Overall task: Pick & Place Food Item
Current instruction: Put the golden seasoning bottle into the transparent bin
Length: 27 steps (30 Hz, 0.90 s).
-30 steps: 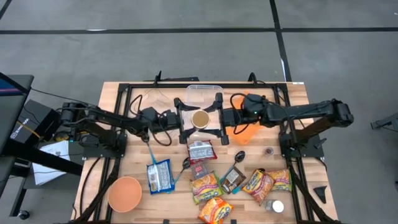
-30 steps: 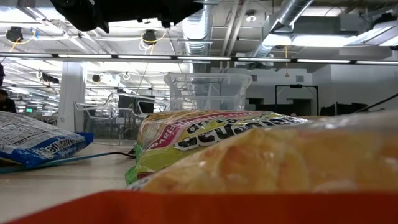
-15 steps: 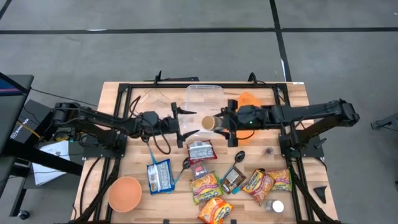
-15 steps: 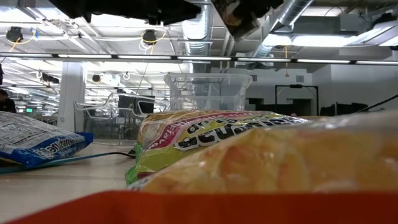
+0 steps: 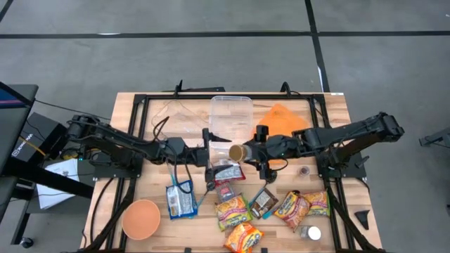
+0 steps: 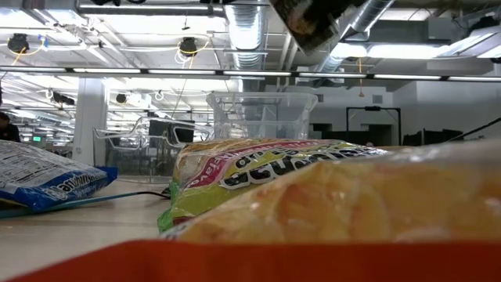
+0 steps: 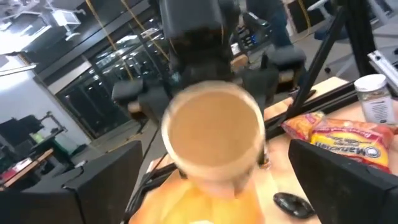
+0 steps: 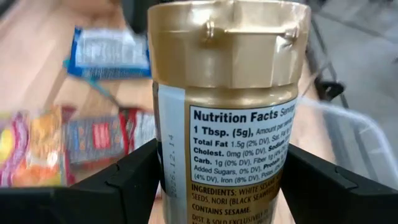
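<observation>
Right gripper [image 5: 247,151] is clamping a gold-lidded seasoning jar [image 5: 237,152] on its side, in the air above the middle of the wooden table [image 5: 330,105], near the clear plastic container [image 5: 231,112]. Left gripper [image 5: 209,153] is sitting just left of the jar, fingers spread wide, touching nothing. Snack packets [image 5: 232,209] are lying on the table's near side.
</observation>
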Available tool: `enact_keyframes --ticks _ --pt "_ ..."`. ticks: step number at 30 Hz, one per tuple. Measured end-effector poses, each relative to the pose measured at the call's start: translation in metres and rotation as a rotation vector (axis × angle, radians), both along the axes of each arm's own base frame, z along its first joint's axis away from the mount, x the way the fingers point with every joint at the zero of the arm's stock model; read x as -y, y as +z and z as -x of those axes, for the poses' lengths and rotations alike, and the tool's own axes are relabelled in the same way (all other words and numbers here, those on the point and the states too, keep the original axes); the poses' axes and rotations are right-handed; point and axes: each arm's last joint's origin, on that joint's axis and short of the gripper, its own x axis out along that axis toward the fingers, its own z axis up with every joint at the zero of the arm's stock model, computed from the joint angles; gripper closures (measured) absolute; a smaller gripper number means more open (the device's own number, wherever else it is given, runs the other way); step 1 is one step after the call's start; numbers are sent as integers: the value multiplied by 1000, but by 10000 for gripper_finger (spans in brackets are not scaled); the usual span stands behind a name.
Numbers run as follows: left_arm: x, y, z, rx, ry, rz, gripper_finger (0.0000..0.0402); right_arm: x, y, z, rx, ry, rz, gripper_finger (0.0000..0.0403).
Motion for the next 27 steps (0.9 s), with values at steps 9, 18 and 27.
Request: enact_keyframes --ticks 9,18,27 --pt "4 -3 -25 -20 0 4 4 -1 0 -2 9 0 3 130" --pt "2 1 -29 -3 8 9 11 -2 0 -1 1 10 8 130" --pt "-8 0 -30 -12 -47 61 74 -2 0 -1 6 9 7 130"
